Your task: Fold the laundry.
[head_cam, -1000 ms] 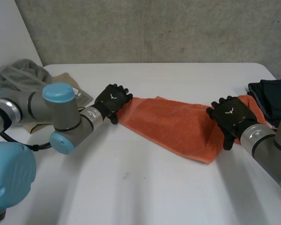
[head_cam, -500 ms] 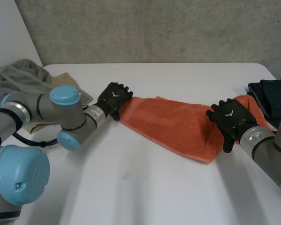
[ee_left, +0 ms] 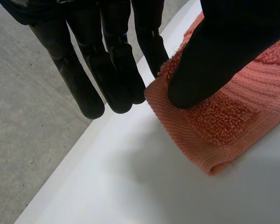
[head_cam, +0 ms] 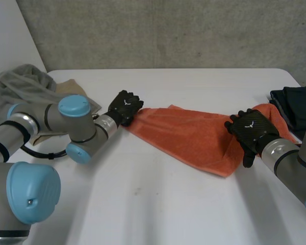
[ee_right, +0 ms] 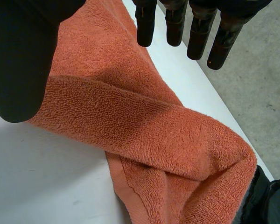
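An orange towel (head_cam: pixel 194 135) lies stretched across the middle of the white table (head_cam: pixel 158 204). My left hand (head_cam: pixel 125 106) is at its left corner. In the left wrist view the thumb (ee_left: pixel 214 56) presses down on the rolled towel corner (ee_left: pixel 210 140) and a finger (ee_left: pixel 149 42) reaches behind its edge, pinching the cloth. My right hand (head_cam: pixel 251 130) rests on the towel's right part. Its fingers (ee_right: pixel 175 23) are straight and spread from the thumb (ee_right: pixel 18 60) above a thick fold of towel (ee_right: pixel 140 126), holding nothing.
A grey garment (head_cam: pixel 23 81) and a beige cloth (head_cam: pixel 76 92) are heaped at the table's far left. Dark navy clothes (head_cam: pixel 296 102) lie at the right edge, touching the towel's end (ee_right: pixel 266 200). A concrete wall stands behind the table.
My left hand has closed its fingers on the towel's left corner, and the left arm's elbow has shifted a little to the right. The right hand has stayed put.
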Action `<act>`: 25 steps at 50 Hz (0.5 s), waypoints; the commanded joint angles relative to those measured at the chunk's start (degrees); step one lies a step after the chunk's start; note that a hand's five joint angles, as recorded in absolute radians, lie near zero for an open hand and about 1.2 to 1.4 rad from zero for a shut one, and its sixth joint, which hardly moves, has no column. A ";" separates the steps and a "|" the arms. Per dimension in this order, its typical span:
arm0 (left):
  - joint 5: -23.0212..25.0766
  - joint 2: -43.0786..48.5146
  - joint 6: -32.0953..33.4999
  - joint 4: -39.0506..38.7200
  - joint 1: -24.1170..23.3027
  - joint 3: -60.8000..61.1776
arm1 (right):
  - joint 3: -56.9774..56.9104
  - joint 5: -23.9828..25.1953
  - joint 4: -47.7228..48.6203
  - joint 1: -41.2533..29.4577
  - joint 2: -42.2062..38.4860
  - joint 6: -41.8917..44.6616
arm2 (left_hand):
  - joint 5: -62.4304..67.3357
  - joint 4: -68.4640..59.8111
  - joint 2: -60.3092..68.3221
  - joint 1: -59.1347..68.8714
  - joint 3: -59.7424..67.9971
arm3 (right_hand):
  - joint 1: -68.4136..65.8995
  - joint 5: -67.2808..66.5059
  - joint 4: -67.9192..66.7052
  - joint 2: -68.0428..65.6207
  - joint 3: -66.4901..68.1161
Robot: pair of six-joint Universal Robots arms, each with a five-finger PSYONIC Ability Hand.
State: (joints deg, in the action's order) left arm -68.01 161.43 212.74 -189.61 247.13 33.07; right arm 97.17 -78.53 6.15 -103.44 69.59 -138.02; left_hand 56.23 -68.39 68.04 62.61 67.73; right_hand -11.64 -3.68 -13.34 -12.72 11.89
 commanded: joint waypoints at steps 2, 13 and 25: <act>-2.74 -3.91 0.04 -1.37 -1.82 5.14 | -0.05 -0.13 -0.44 -0.01 0.20 -0.15 | 13.77 -11.61 11.96 17.39 12.27 | 1.64 3.68 3.34 2.72 -1.89; -7.49 -28.34 -0.22 -4.19 -1.03 31.95 | -0.84 -0.31 -14.66 1.40 6.26 -7.26 | 13.77 -11.61 11.96 17.39 12.27 | 0.56 2.60 2.26 1.64 -0.81; -7.49 -45.67 -0.92 -4.36 0.20 50.42 | 3.46 5.75 -12.42 0.79 4.34 -16.14 | 13.77 -11.61 11.96 17.39 12.27 | -11.40 -9.36 -9.69 -10.31 11.14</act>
State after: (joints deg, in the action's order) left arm -75.68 120.45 212.08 -194.05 247.21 78.47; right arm 98.18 -75.74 -13.82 -102.18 75.89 -151.49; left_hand 56.23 -68.62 68.29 62.61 67.95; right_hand -15.78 -8.46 -18.79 -17.93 18.81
